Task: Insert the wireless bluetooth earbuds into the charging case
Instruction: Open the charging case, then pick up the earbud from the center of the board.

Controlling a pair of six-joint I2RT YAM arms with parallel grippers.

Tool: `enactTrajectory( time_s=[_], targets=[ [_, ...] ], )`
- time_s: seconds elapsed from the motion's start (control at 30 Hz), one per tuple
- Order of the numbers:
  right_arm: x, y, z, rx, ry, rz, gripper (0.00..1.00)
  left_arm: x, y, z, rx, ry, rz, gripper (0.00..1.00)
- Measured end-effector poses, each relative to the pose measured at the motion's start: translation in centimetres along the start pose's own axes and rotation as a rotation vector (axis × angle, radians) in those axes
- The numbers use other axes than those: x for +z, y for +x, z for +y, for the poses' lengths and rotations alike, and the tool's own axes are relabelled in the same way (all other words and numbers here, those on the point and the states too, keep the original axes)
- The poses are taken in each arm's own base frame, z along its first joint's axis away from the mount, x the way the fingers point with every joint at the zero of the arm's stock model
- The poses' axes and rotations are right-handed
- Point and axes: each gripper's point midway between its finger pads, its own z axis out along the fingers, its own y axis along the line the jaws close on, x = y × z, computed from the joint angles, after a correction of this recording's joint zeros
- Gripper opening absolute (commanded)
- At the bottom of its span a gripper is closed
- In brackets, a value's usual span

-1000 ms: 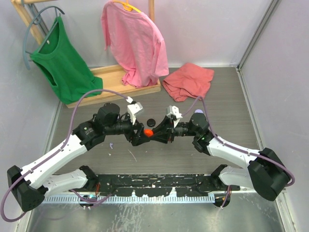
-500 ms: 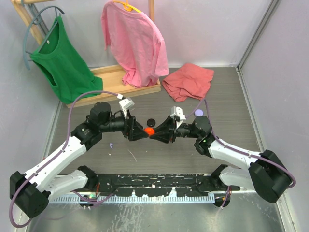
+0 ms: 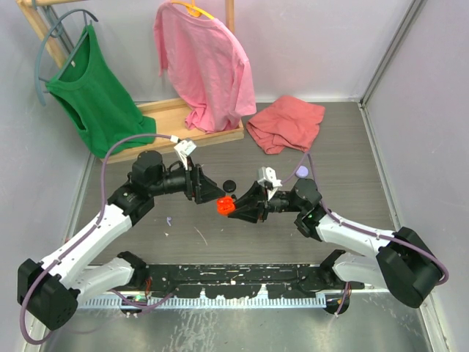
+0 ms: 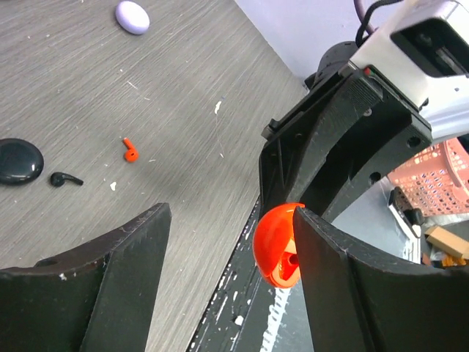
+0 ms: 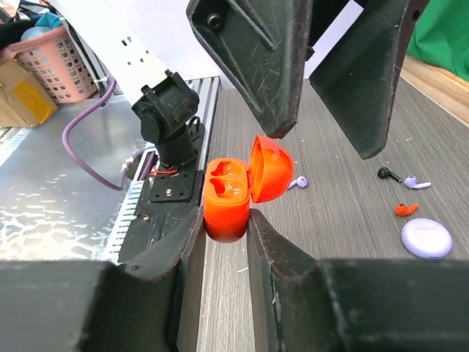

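Step in hand: the orange charging case (image 5: 223, 198) has its lid open and both sockets empty. I judge the task to be early, since no bud is seated yet.
Right end effector (image 5: 226, 224): pinching the case's base at the centre of the overhead frame, seemingly held above the desk (image 4: 88, 81).
Left end effector (image 4: 231, 213): spread and holding nothing, with one finger's inner edge at the lid.
Orange earbud (image 4: 130, 151): lies on the desk at left-centre of the left wrist frame, near a black earbud (image 4: 66, 178) and a black round case (image 4: 18, 160).
Lavender earbud (image 5: 416, 182): at the right of the right wrist frame, above the lavender case (image 5: 426, 238).
Doing it well: hold the case steady with its sockets facing up. Draw the left fingers off the lid without knocking it shut. Pinch the orange bud by its stem and seat it head first.
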Motion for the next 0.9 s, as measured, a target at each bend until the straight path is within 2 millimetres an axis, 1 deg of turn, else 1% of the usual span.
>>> enactTrajectory(
  time_s=[0.23,0.4,0.5,0.6,0.7,0.8,0.9],
  targets=[
    [-0.1,0.2,0.0,0.0,0.001,0.001,0.01,0.2,0.0,0.5,-0.051,-0.024,-0.003,0.83],
    [-0.3,0.7,-1.0,-0.018,0.06,0.001,0.01,-0.2,-0.1,1.6,-0.068,-0.107,-0.015,0.85],
    [-0.5,1.2,-2.0,-0.034,0.116,0.004,0.01,-0.8,-0.2,2.9,-0.074,-0.206,-0.023,0.86],
    [-0.9,1.8,-3.0,-0.051,0.177,0.006,0.01,-1.5,-0.5,4.9,-0.089,-0.342,-0.028,0.85],
    [-1.5,2.5,-3.9,-0.064,0.24,0.007,0.01,-2.1,-0.2,7.2,-0.106,-0.472,-0.019,0.85],
    [-2.1,3.3,-4.7,-0.075,0.294,0.006,0.01,-2.4,0.8,9.9,-0.14,-0.602,0.014,0.83],
    [-2.6,4.2,-5.5,-0.081,0.347,0.012,0.01,-2.8,2.3,12.7,-0.18,-0.732,0.056,0.79]
  ],
)
